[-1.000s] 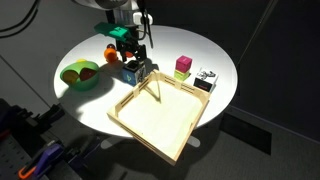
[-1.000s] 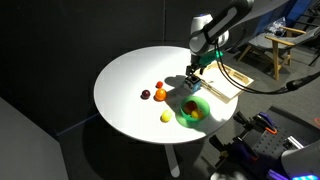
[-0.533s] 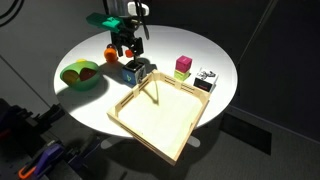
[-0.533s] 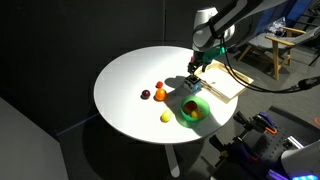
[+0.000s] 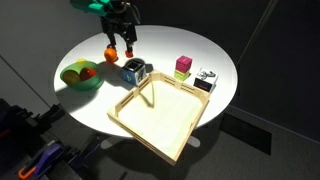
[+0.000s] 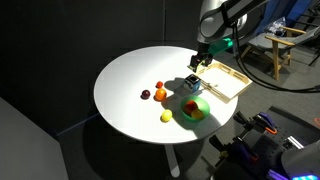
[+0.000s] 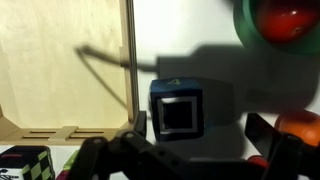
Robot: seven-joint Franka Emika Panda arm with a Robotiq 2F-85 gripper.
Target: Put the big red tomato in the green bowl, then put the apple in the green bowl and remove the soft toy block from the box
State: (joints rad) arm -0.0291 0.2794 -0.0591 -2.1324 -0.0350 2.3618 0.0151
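Observation:
The soft toy block [image 5: 134,70] stands on the white table just outside the box [image 5: 160,118], at one corner. It also shows in an exterior view [image 6: 192,83] and in the wrist view [image 7: 178,112]. My gripper [image 5: 124,48] hangs open and empty above the block, well clear of it; it also shows in an exterior view [image 6: 203,62] and in the wrist view [image 7: 198,127]. The green bowl [image 5: 70,82] holds the big red tomato [image 5: 88,71], which the wrist view [image 7: 285,20] also shows. I cannot make out the apple for certain.
An orange fruit [image 5: 110,52] lies on the table near the gripper. More small fruits [image 6: 146,95] and a yellow one [image 6: 166,116] lie beside the bowl. A pink-and-green block [image 5: 183,66] and a black-and-white cube [image 5: 206,79] stand beyond the box.
The gripper has risen straight up and away from the soft toy block. The block stays where it stood on the table beside the box corner.

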